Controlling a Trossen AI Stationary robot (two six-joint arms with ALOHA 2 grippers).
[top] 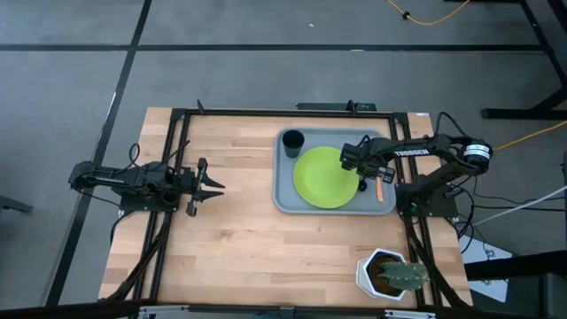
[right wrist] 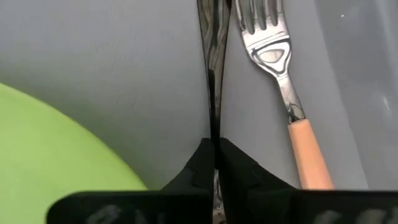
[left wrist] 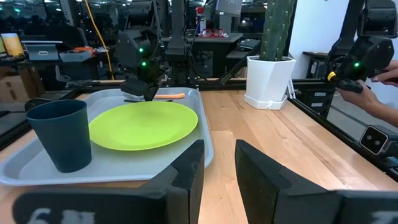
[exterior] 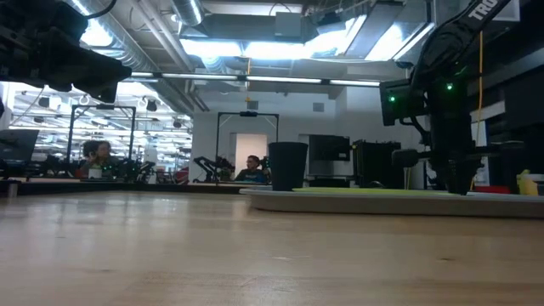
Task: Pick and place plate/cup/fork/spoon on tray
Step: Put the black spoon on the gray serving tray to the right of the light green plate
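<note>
The grey-blue tray (top: 285, 199) lies right of the table's middle. On it rest the lime-green plate (top: 326, 177), the dark cup (top: 293, 140) upright in the far left corner, and the fork (right wrist: 283, 74) with its orange handle (top: 379, 190) along the right side. The dark spoon (right wrist: 214, 56) lies beside the fork, between it and the plate. My right gripper (top: 361, 183) points down over the tray's right part, shut on the spoon. My left gripper (top: 217, 187) waits open and level at the table's left, with nothing between its fingers. My right gripper pinches the spoon's thin handle (right wrist: 214, 127) between its two fingers, coming from above and pointing down. The handle runs away from the fingertips alongside the fork. Whether the spoon rests on the tray floor or hangs just clear of it, I cannot tell.
A white hexagonal pot with a cactus (top: 390, 273) stands at the table's near right corner. Bare wood spreads between the left gripper and the tray. A black frame borders the table top. A person's hand (left wrist: 379, 87) shows beyond the table's right side.
</note>
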